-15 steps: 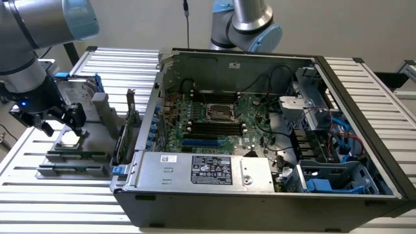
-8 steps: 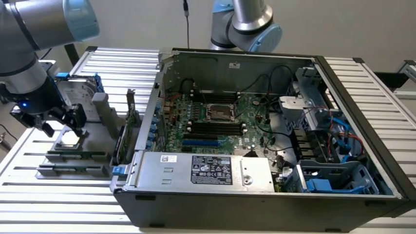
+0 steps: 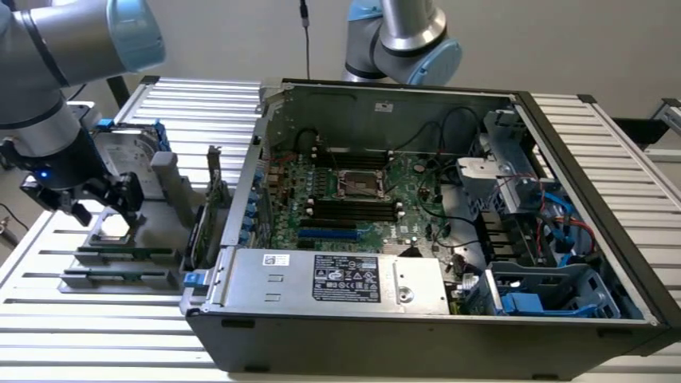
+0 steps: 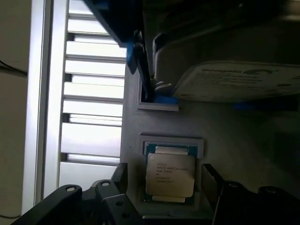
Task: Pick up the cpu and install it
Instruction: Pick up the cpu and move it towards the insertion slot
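Pickup is being lined up, by my reading: the gripper [image 3: 101, 209] is hanging wide open and empty, its jaws straddling the cpu [image 4: 169, 174] with gaps showing on either side. The cpu is lying flat in a recess of the grey fixture [image 4: 253, 150], near the bench's [image 3: 107, 335] edge on the exterior view's left, beside the hard drive [image 4: 239, 79]. The empty socket [image 3: 356, 185] is sitting well apart, inside the computer case [image 3: 426, 335]. Gripping cleanly is probably calling for jaws square to the chip's opposite edges and low enough to catch its thin sides.

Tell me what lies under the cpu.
The cpu sits in a framed recess of the grey fixture, open hand over it. The recess floor beneath is covered.
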Controlling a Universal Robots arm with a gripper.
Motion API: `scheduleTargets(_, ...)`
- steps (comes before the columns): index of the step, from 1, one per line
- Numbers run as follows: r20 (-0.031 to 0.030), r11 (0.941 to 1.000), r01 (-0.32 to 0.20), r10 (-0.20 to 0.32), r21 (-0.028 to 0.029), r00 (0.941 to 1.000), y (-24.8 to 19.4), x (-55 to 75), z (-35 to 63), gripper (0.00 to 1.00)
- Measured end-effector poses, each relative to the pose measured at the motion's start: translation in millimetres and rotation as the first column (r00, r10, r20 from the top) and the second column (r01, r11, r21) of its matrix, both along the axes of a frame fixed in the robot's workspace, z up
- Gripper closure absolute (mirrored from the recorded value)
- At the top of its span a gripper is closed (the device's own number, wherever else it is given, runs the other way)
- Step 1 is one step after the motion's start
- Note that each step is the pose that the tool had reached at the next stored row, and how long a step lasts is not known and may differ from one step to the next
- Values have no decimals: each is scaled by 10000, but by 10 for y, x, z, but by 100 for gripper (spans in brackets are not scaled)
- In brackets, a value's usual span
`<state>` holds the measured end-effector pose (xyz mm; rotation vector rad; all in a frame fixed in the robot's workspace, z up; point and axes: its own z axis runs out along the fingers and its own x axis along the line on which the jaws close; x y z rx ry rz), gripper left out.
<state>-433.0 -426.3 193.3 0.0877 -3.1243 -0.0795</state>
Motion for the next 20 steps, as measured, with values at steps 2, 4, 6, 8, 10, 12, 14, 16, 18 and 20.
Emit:
scheduleTargets(2, 0, 10000, 62, -62, 0, 10000, 0, 3, -7, 27)
scheduleTargets(4, -1, 9999, 118, -118, -1, 9999, 0, 4, -11, 27)
scheduleTargets(6, 1, 9999, 170, -170, 1, 9999, 0, 8, -16, 27)
scheduleTargets(8, 0, 9998, 198, -198, 0, 9998, 0, 12, -21, 27)
scheduleTargets(10, 0, 9998, 210, -210, 0, 9998, 0, 17, -26, 27)
scheduleTargets(12, 2, 9998, 216, -216, 1, 9998, 0, 19, -33, 27)
scheduleTargets(14, 1, 9998, 219, -219, 0, 9998, 0, 20, -43, 27)
scheduleTargets(16, 1, 9998, 222, -222, -3, 9998, 0, 21, -52, 27)
scheduleTargets(18, 0, 9998, 223, -223, -6, 9998, 0, 23, -60, 27)
scheduleTargets(20, -1, 9997, 225, -225, -9, 9997, 0, 26, -66, 27)
